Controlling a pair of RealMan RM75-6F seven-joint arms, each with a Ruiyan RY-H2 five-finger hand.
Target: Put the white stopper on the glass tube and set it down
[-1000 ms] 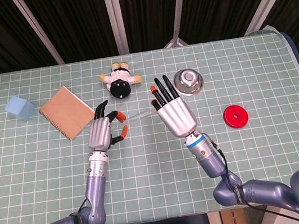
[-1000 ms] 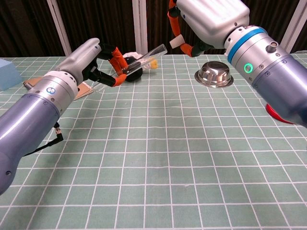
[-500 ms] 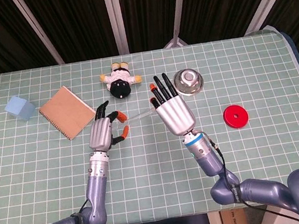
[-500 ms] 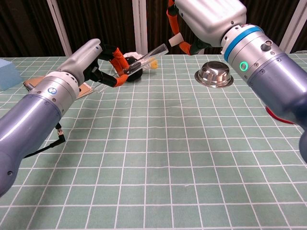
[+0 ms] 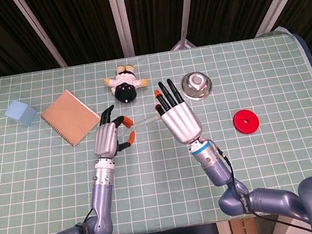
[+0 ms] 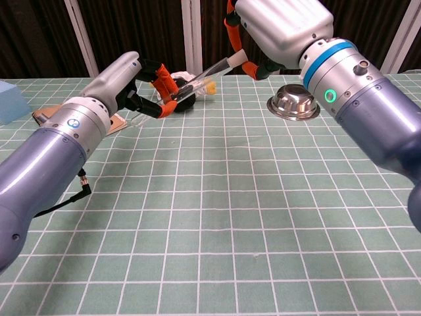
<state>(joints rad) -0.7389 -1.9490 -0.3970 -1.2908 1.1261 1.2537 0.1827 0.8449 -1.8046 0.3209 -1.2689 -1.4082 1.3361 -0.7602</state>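
- Above the middle of the green checked table (image 5: 269,158), the left hand (image 5: 107,139) and the right hand (image 5: 178,117) face each other, both raised off the cloth.
- The left hand pinches the glass tube (image 6: 200,76) between its orange-tipped thumb and a finger; its other fingers curl loosely beside the tube.
- The tube lies tilted, its open end pointing up and towards the right hand; in the head view it shows as a faint clear bar (image 5: 143,120) between the two hands.
- The right hand holds the white stopper (image 6: 237,56) pinched between an orange fingertip and the thumb, seen in the chest view; in the head view its other fingers are straight and close together, pointing away from the robot.
- The stopper sits just at the tube's upper end; whether it touches or has entered the mouth cannot be told.
- Behind the hands a small doll (image 5: 125,84) in white lies on the cloth, partly hidden by the tube in the chest view.
- A steel bowl (image 5: 196,84), upside down, rests just beyond the right hand.
- A red disc (image 5: 246,121) lies well to the right.
- A brown notebook (image 5: 68,116) lies left of the left hand, and a light blue block (image 5: 20,112) sits near the left edge.
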